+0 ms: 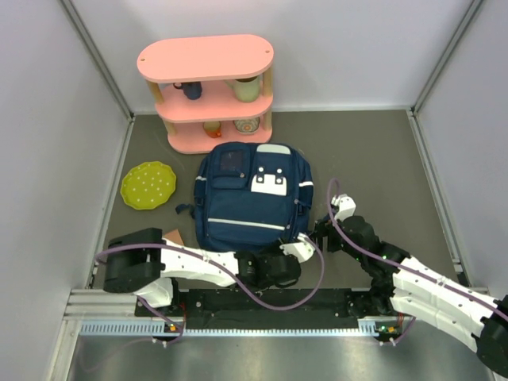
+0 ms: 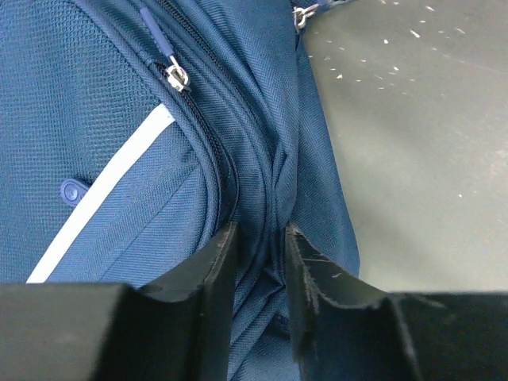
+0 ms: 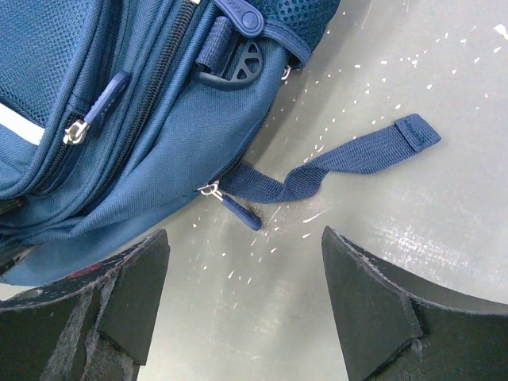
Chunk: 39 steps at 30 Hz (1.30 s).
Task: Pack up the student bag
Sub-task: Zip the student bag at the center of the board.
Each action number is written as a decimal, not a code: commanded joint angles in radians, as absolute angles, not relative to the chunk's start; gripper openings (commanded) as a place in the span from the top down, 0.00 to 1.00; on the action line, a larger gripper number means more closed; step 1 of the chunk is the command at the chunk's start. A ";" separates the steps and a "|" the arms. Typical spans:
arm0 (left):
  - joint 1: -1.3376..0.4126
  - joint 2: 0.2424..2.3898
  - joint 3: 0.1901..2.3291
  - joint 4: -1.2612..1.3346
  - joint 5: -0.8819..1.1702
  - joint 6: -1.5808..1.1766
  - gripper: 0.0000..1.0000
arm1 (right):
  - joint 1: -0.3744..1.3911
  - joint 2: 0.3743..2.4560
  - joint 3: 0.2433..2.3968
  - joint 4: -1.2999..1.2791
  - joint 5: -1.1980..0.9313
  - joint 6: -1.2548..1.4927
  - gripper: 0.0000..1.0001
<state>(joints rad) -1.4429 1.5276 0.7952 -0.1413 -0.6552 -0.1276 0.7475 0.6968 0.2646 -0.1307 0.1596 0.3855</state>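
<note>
Navy, white-striped student bag (image 1: 246,208)

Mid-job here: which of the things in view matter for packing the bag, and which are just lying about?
Job in hand: student bag; left pincer, closed on a fold at its near corner; right pincer, open, facing its side zip pull.

Lying about: green plate; pink shelf and the cups on it; brown flat piece near the plate.

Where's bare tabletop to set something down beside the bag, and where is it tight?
Largest free patch: the table between the student bag and the right wall, beyond the right gripper. Crowded: the bag's near right corner, where the left gripper pinches its edge; the gap between bag and pink shelf; the left side, with the green plate.
</note>
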 commanded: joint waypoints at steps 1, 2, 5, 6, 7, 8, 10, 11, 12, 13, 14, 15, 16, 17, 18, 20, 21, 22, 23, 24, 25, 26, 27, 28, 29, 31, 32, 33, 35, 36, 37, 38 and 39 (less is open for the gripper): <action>-1.450 1.552 0.830 -0.132 -0.893 -0.195 0.75 | 0.739 0.695 0.291 -0.118 0.152 0.396 0.25; -1.450 1.543 0.827 -0.132 -0.893 -0.198 0.84 | 0.739 0.695 0.288 -0.117 0.144 0.391 0.26; -1.451 1.493 0.825 -0.138 -0.882 -0.199 1.00 | 0.739 0.693 0.282 -0.095 0.100 0.377 0.30; -1.451 1.459 0.825 -0.144 -0.881 -0.198 1.00 | 0.742 0.695 0.276 -0.081 0.047 0.373 0.34; -1.451 1.441 0.825 -0.147 -0.879 -0.196 1.00 | 0.738 0.696 0.272 -0.045 0.019 0.364 0.34; -1.451 1.424 0.825 -0.155 -0.874 -0.192 1.00 | 0.739 0.699 0.268 -0.032 0.003 0.353 0.36; -1.450 1.365 0.816 -0.170 -0.859 -0.186 1.00 | 0.739 0.716 0.270 -0.008 -0.096 0.338 0.38; -1.450 1.347 0.812 -0.175 -0.851 -0.184 1.00 | 0.739 0.724 0.273 0.026 -0.118 0.327 0.39; -1.450 1.306 0.808 -0.187 -0.838 -0.186 1.00 | 0.741 0.732 0.278 0.029 -0.130 0.322 0.39; -1.448 1.284 0.792 -0.187 -0.828 -0.187 1.00 | 0.739 0.750 0.287 0.022 -0.130 0.318 0.40; -1.448 1.263 0.784 -0.187 -0.818 -0.186 1.00 | 0.739 0.756 0.293 0.031 -0.149 0.307 0.41; -1.445 1.225 0.775 -0.187 -0.805 -0.186 1.00 | 0.739 0.764 0.293 0.041 -0.159 0.299 0.41; -1.443 1.209 0.759 -0.189 -0.790 -0.186 1.00 | 0.739 0.772 0.293 0.061 -0.163 0.290 0.41; -1.442 1.194 0.753 -0.192 -0.784 -0.192 1.00 | 0.739 0.776 0.288 0.070 -0.158 0.287 0.41; -1.439 1.171 0.750 -0.199 -0.779 -0.195 1.00 | 0.741 0.779 0.284 0.087 -0.143 0.281 0.41; -1.439 1.149 0.744 -0.227 -0.775 -0.204 1.00 | 0.739 0.784 0.273 0.123 -0.141 0.265 0.41; -1.437 1.129 0.742 -0.235 -0.775 -0.209 1.00 | 0.739 0.785 0.273 0.132 -0.158 0.258 0.41; -1.437 1.118 0.735 -0.238 -0.766 -0.209 1.00 | 0.739 0.788 0.272 0.147 -0.169 0.249 0.42; -1.436 1.108 0.732 -0.236 -0.759 -0.209 1.00 | 0.739 0.792 0.265 0.165 -0.179 0.245 0.42; -1.436 1.089 0.727 -0.235 -0.752 -0.207 1.00 | 0.739 0.793 0.262 0.199 -0.192 0.244 0.42; -1.436 1.080 0.721 -0.233 -0.747 -0.207 1.00 | 0.741 0.796 0.259 0.219 -0.201 0.239 0.42; -1.436 1.072 0.721 -0.236 -0.749 -0.209 1.00 | 0.739 0.802 0.255 0.235 -0.233 0.230 0.43; -1.434 1.059 0.718 -0.238 -0.750 -0.210 1.00 | 0.739 0.824 0.253 0.254 -0.250 0.223 0.45; -1.433 1.052 0.715 -0.241 -0.750 -0.213 1.00 | 0.741 0.836 0.258 0.258 -0.259 0.215 0.46; -1.433 1.048 0.713 -0.245 -0.750 -0.216 1.00 | 0.741 0.856 0.262 0.262 -0.285 0.212 0.47; -1.433 1.029 0.712 -0.252 -0.750 -0.218 1.00 | 0.739 0.917 0.273 0.278 -0.314 0.202 0.48; -1.431 1.016 0.712 -0.252 -0.750 -0.222 1.00 | 0.739 0.939 0.282 0.288 -0.337 0.206 0.48; -1.433 1.009 0.709 -0.259 -0.752 -0.227 1.00 | 0.741 0.989 0.287 0.297 -0.348 0.204 0.48; -1.433 0.985 0.701 -0.259 -0.750 -0.232 1.00 | 0.739 1.032 0.285 0.369 -0.367 0.212 0.48; -1.431 0.979 0.690 -0.256 -0.747 -0.236 1.00 | 0.741 1.075 0.284 0.400 -0.376 0.215 0.48; -1.430 0.971 0.686 -0.256 -0.746 -0.241 1.00 | 0.739 1.092 0.276 0.470 -0.380 0.222 0.48; -1.430 0.959 0.678 -0.252 -0.744 -0.242 1.00 | 0.741 1.112 0.273 0.503 -0.393 0.230 0.48; -1.430 0.951 0.670 -0.249 -0.742 -0.244 1.00 | 0.739 1.136 0.272 0.530 -0.403 0.233 0.48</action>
